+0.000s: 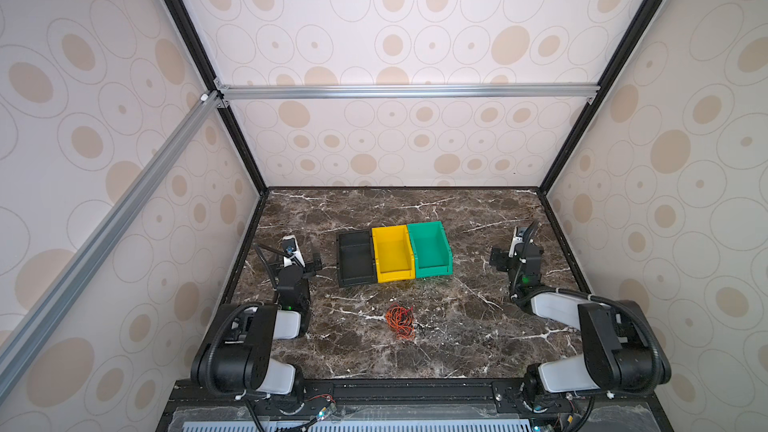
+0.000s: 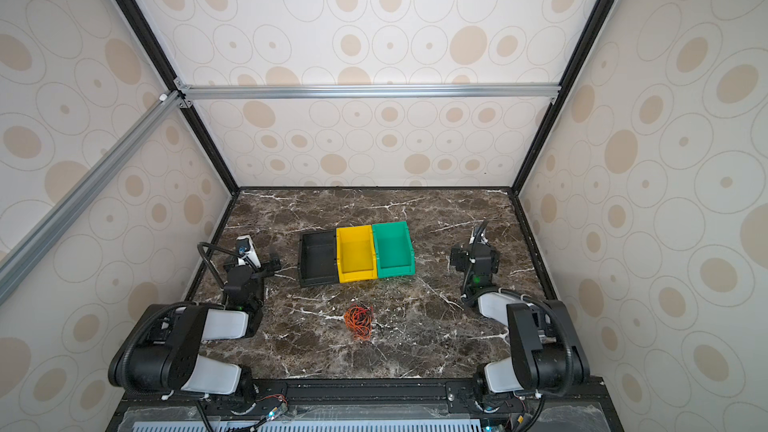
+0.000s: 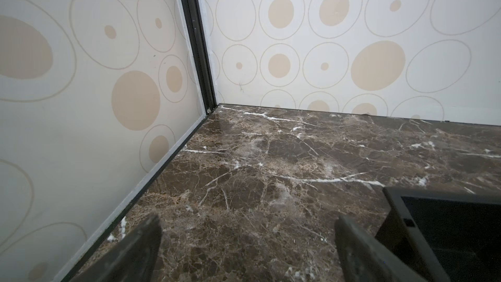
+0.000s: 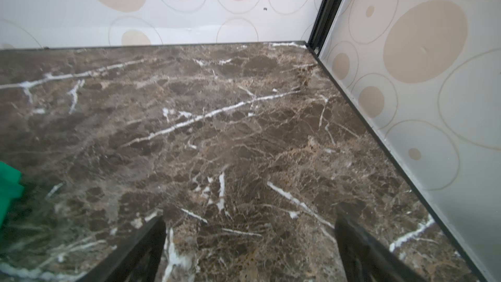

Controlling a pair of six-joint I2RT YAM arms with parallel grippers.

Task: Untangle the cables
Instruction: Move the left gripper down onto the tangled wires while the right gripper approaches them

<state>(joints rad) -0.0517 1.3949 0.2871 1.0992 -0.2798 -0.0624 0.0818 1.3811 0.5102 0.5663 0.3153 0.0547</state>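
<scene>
In both top views the cables [image 1: 400,321] lie as one small orange, red and black tangle on the marble table [image 1: 457,351], at the lower centre of the frame. The tangle's long axis slants from upper left to lower right, and nothing touches it. Farther back, the left gripper [image 3: 248,242] and right gripper [image 4: 249,242] are spread wide and empty. They flank a row of black bin [image 1: 358,281], yellow bin [image 1: 395,274] and green bin [image 1: 434,270].
</scene>
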